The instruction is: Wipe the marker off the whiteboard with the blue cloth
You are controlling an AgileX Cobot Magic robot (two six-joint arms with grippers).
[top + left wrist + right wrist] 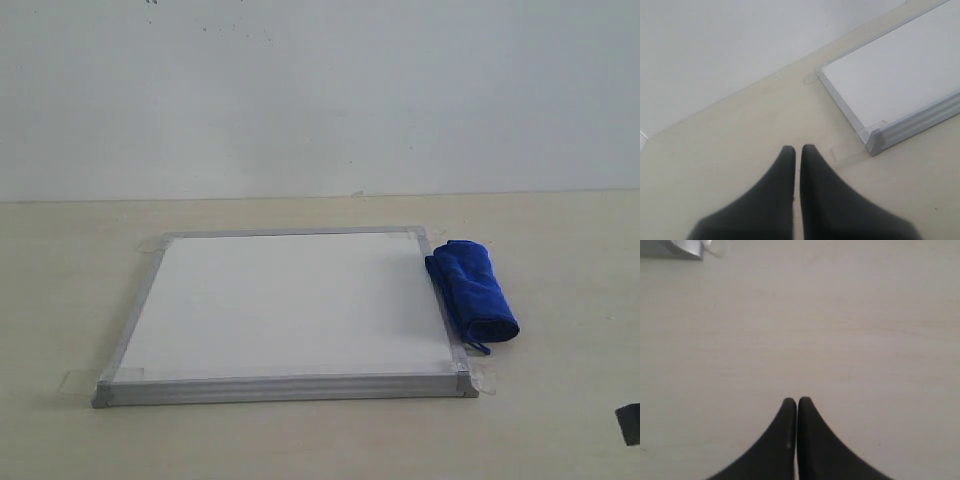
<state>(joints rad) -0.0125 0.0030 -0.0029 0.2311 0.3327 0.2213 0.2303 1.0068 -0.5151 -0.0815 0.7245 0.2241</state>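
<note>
As the exterior view lays it out, the stock counts as follows.

Whiteboard (285,305), one: rectangular, flat on the table, centre of the frame. The smooth face shows plain white, inside a ribbed silver-grey metal frame with grey corner caps.

Tape tabs (78,382), clear and glossy: at the board's corners, the two near ones plain, the far ones faint.

Blue cloth (472,290), one: plush, deep blue, rolled into a stubby bundle. It lies right of centre on the table, along the board's right edge and touching its frame, with a small loop at its near end.

Table (560,240), one: pale beige, matt, faint wood grain.

Wall (320,90), one: off-white, across the upper half of the frame, a few small specks.

Left fingers (785,170), two: black, smooth, tapering to rounded tips. They are drawn together with only a thin slit between and hold nothing, above bare table near a taped board corner.

Right fingers (787,415), two: same black tapered shape, pressed together, empty. They sit over bare table, with one board corner at the edge of that view.
</note>
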